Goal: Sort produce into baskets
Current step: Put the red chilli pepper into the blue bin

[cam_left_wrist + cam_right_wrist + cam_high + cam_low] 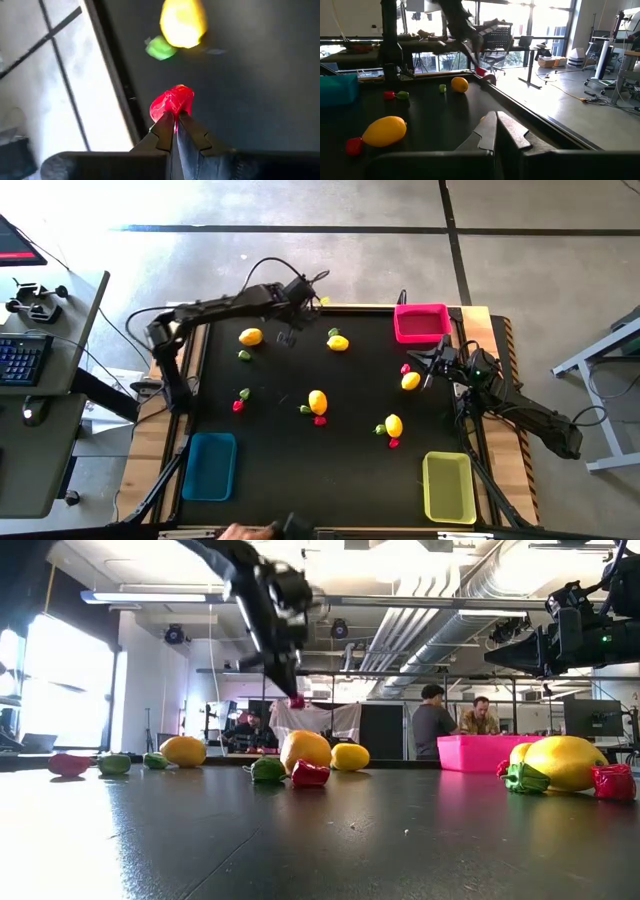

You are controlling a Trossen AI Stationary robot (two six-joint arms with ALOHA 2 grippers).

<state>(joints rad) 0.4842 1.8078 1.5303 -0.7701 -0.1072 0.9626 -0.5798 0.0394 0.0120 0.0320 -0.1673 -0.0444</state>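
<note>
three baskets are sitting on the black tabletop (280,450): the pink-red basket (421,323) at the far right corner, the blue basket (210,466) at the near left, the yellow-green basket (448,487) at the near right. the left tool (176,119) is hanging above the far edge of the tabletop, its fingers pressed together and pinching a small red piece (172,102) clear of the surface; the low view is showing that piece (297,700) dangling in the air under the dark arm. just beyond it a yellow lemon-like fruit (183,22) and a green piece (160,48) are lying side by side. the right tool (496,131) is waiting at the right edge of the tabletop, near the pink-red basket, its fingers pressed together and gripping nothing. several more yellow fruits are lying scattered across the tabletop, one (250,336) at the far left, one (318,401) in the middle, one (394,425) toward the near right, each with small red or green pieces close by. two people are sitting in the room behind the tabletop in the low view.
</note>
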